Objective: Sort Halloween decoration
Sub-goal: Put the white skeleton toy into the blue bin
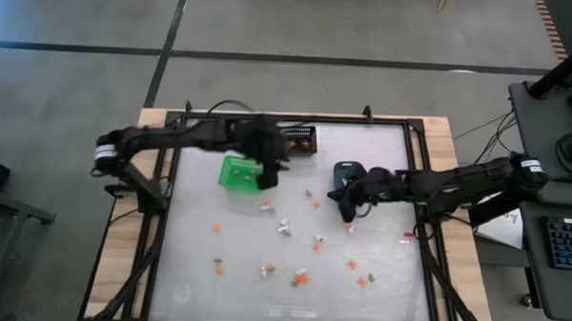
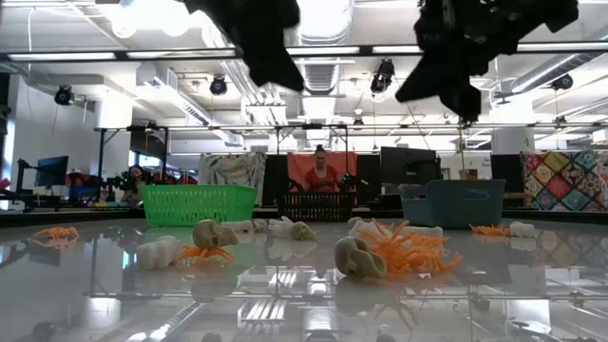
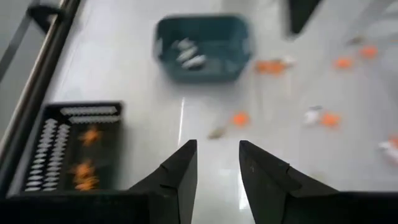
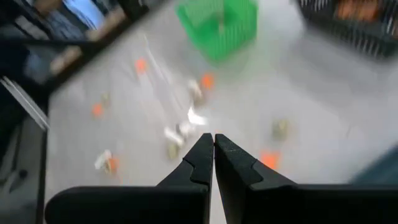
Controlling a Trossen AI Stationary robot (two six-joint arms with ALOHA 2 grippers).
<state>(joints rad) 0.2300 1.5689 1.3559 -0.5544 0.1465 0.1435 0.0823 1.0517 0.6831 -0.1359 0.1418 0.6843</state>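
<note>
While the left gripper (image 3: 217,163) hangs with its jaws slightly parted and nothing between them, a black mesh bin (image 3: 73,146) holding orange trinkets sits just off to one side. Beyond its tips lie scattered trinkets (image 3: 240,119), then the blue-grey bin (image 3: 202,47). The right gripper (image 4: 214,144) has its jaws pressed together, empty; past them lie more trinkets, then the green bin (image 4: 217,23).

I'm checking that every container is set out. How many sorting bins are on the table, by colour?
Green plastic lattice basket: 1
Black mesh tray: 1
Blue-grey plastic bin: 1
Total: 3
</note>
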